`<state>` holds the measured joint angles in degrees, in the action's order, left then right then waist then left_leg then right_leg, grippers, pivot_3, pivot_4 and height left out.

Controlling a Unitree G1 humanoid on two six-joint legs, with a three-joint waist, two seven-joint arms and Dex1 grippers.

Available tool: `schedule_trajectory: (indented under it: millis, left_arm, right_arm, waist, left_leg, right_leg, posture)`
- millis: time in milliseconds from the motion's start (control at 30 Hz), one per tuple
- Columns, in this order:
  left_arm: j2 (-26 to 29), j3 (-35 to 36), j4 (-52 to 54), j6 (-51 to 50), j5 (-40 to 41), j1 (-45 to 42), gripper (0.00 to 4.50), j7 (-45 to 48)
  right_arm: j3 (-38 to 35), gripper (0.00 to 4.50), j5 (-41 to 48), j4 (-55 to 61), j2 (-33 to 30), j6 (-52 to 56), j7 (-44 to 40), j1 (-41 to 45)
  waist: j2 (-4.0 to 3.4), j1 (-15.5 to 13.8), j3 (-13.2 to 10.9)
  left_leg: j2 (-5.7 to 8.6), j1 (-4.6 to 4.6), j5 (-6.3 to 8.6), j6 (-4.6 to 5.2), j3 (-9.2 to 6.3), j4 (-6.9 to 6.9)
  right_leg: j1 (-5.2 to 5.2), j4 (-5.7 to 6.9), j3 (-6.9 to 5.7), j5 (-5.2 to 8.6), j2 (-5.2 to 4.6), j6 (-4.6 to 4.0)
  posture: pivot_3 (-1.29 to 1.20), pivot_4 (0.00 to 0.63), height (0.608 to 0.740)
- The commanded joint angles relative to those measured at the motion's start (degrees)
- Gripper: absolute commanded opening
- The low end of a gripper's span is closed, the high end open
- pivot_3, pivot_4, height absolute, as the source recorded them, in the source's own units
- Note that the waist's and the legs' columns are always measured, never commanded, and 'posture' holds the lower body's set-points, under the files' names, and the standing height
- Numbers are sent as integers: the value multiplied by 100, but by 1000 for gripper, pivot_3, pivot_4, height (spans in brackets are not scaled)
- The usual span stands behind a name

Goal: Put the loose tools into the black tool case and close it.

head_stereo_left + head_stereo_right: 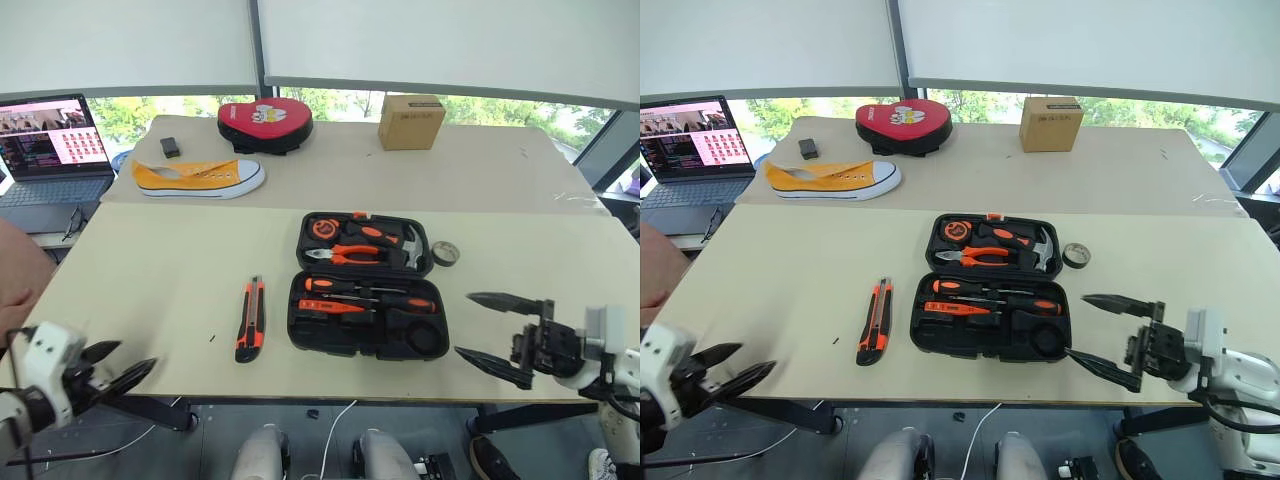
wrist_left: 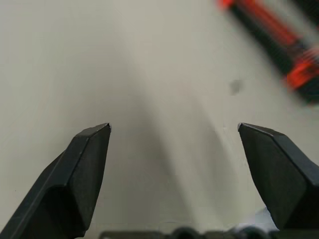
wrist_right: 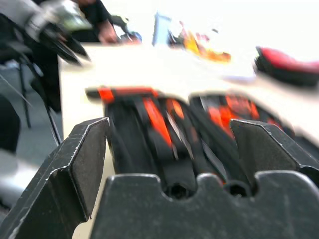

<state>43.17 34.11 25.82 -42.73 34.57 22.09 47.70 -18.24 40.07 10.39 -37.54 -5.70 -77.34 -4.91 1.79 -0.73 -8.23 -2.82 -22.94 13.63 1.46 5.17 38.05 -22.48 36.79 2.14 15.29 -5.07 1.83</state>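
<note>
Tool case (image 1: 362,287) lies open; utility knife (image 1: 250,318) outside; both hands spread, empty.

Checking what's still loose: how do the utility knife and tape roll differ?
The utility knife is long, orange-black, lying left of the black tool case; the tape roll is a small dark ring right of the case's lid half. Both rest on the table, outside the open case.

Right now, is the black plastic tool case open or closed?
Open. The black plastic tool case lies flat with its lid folded back, so the orange-handled tools sitting in its recesses show.
</note>
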Motion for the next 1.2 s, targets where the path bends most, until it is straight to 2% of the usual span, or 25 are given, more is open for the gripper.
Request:
schedule_trajectory:
  millis: [33, 67, 133, 200, 233, 300, 567, 667, 800, 933, 967, 1133, 1200]
  left_arm:
    - [-36, -250, 795, -1499, 964, -938, 4373, -1075]
    - [-87, -369, 939, -1799, 1100, -1198, 4373, -1359]
    - [-229, -815, 1202, -2584, 824, -1732, 4373, -2281]
    - [-562, -986, 1364, -3118, 946, -2145, 4373, -2791]
    - [-910, -1045, 1436, -3381, 990, -2398, 4373, -3102]
    - [-1271, -1399, 1585, -3792, 852, -2675, 4373, -3529]
    - [-2132, -2219, 1489, -4190, 251, -3078, 4373, -4375]
    - [-2243, -2543, 1379, -4340, 122, -3099, 4373, -4416]
    - [-2265, -2723, 1260, -4310, -54, -3102, 3319, -4395]
    - [-1954, -2659, 1334, -4386, -91, -3008, 1690, -4132]
    - [-1776, -2506, 1347, -4379, -61, -2978, 1577, -3991]
    - [-510, -1903, 970, -3794, -50, -2938, 1565, -3077]
    - [196, -1848, 586, -2821, -183, -2911, 1565, -2265]
  right_arm:
    - [130, 4500, 192, 313, 220, -65, 42, 166]
    - [168, 4500, 229, 328, 285, -109, -3, 212]
    - [221, 4500, 240, 291, 266, -37, -128, 232]
    - [235, 4500, 238, 262, 233, 38, -157, 220]
    - [239, 4500, 222, 240, 216, 27, -192, 209]
    - [242, 4500, 210, 221, 175, 37, -244, 184]
    - [197, 4500, 232, 271, 102, 108, -223, 104]
    - [160, 4500, 242, 312, 83, 136, -201, 71]
    - [123, 4500, 241, 330, 66, 145, -182, 23]
    - [115, 4500, 233, 342, 56, 124, -154, -8]
    - [102, 4500, 238, 329, 48, 123, -156, -5]
    - [38, 4500, 223, 250, 15, 104, -169, -5]
    - [-23, 4500, 210, 214, -1, 97, -162, -42]
  waist:
    - [-1, -1, 0]
    - [0, -4, 0]
    - [-1, 10, 0]
    - [-2, 25, 0]
    - [-1, 46, 0]
    - [3, 54, -2]
    - [6, 67, -3]
    - [5, 23, -2]
    - [-4, 7, 3]
    - [-5, 9, 4]
    - [-5, 12, 4]
    - [-5, 115, 2]
    - [-3, 128, 0]
  left_leg:
    - [1, 3, -1, 1, 0, 0]
    - [1, 2, -1, 1, -1, 0]
    - [-1, 2, -6, 1, -7, 0]
    - [2, 7, -32, 46, -3, 0]
    - [2, 8, -32, 46, -3, -1]
    - [1, 6, -31, 46, -5, -2]
    - [5, 8, -33, 42, -9, -4]
    - [13, 8, -34, 42, -10, -4]
    - [15, 10, -34, 42, -10, -4]
    - [14, 10, -34, 42, -9, -4]
    - [14, 11, -34, 43, -9, -4]
    - [2, 15, -34, 42, -7, -18]
    - [2, 16, -35, 40, -8, -22]
  right_leg:
    - [5, 0, -3, 0, 17, 1]
    - [8, 0, -5, 0, 34, 1]
    - [14, 0, -3, -3, 55, 5]
    - [17, -1, 8, -4, 62, 8]
    - [18, -3, 11, -4, 65, 8]
    - [15, -3, 11, -4, 71, 8]
    - [17, -2, 16, -3, 75, 8]
    - [19, -4, 19, -4, 71, 8]
    - [20, -5, 22, -3, 69, 8]
    - [20, -6, 23, -3, 69, 7]
    - [20, -6, 23, -3, 69, 7]
    - [10, -2, 21, 3, 78, -4]
    - [6, 1, 19, 6, 78, -10]
  posture:
    - [0, 150, 740]
    - [0, 150, 740]
    - [0, 150, 740]
    - [0, 150, 740]
    - [0, 150, 740]
    - [0, 150, 740]
    - [0, 150, 740]
    - [0, 150, 740]
    - [0, 150, 740]
    - [0, 150, 740]
    - [0, 150, 740]
    - [0, 150, 740]
    - [0, 150, 740]
